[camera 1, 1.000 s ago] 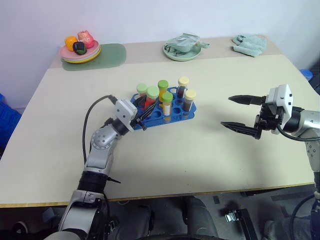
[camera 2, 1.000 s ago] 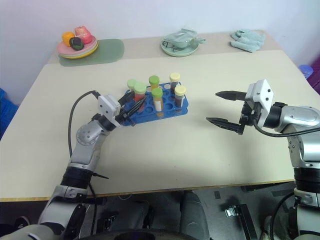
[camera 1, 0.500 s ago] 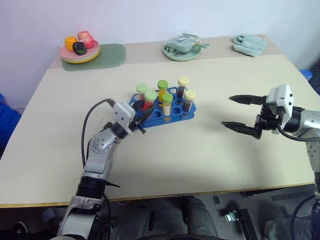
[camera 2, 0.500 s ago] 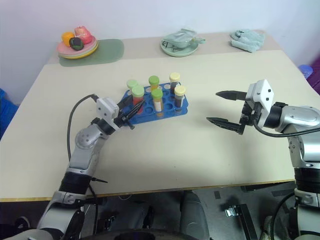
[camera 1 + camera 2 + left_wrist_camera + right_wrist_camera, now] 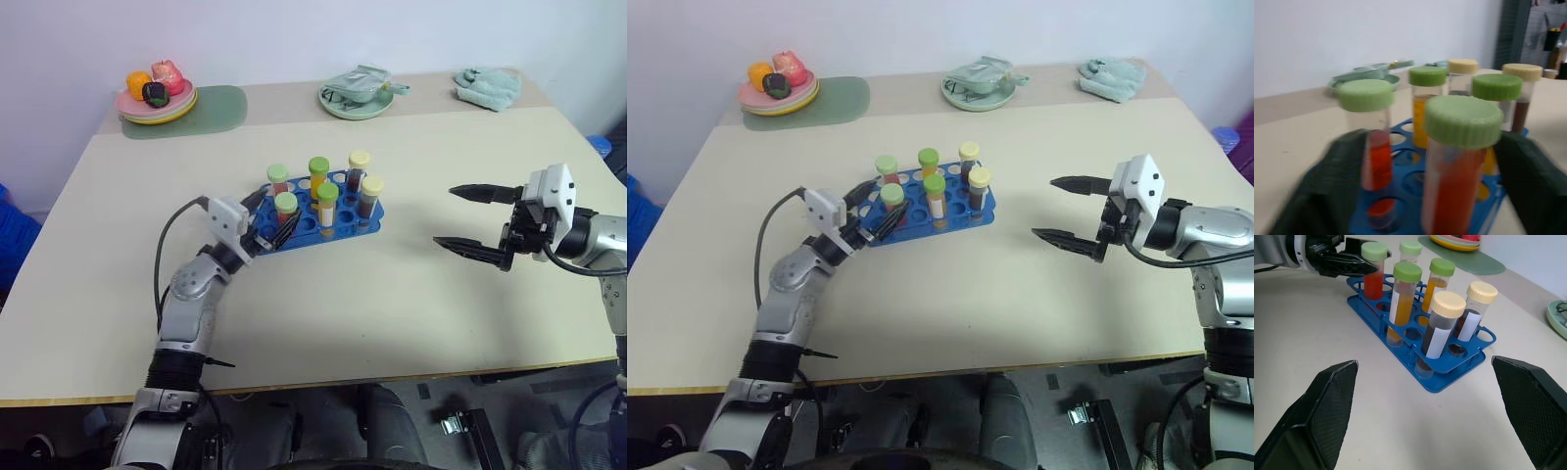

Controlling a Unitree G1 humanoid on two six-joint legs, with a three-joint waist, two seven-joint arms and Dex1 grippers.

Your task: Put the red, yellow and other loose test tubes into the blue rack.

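Observation:
The blue rack (image 5: 345,225) stands mid-table with several capped test tubes upright in it. A red tube with a green cap (image 5: 1463,123) sits in a near-left hole. My left gripper (image 5: 277,211) is open, one black finger (image 5: 1327,196) on each side of that tube and apart from it. Behind it stand another red tube (image 5: 1374,152), an orange-yellow one (image 5: 1425,112) and dark tubes with cream caps (image 5: 1442,328). Over the table to the right of the rack, my right gripper (image 5: 476,219) hangs open and empty.
A pink plate of toy fruit (image 5: 157,96) on a green mat sits at the back left. At the back stand a green dish (image 5: 358,94) and a crumpled cloth (image 5: 487,86). Bare table (image 5: 392,294) lies between the rack and the front edge.
My left gripper has opened and let go of the green-capped red tube, which now stands lower in the rack. The left hand drew back slightly to the left. The right arm kept still.

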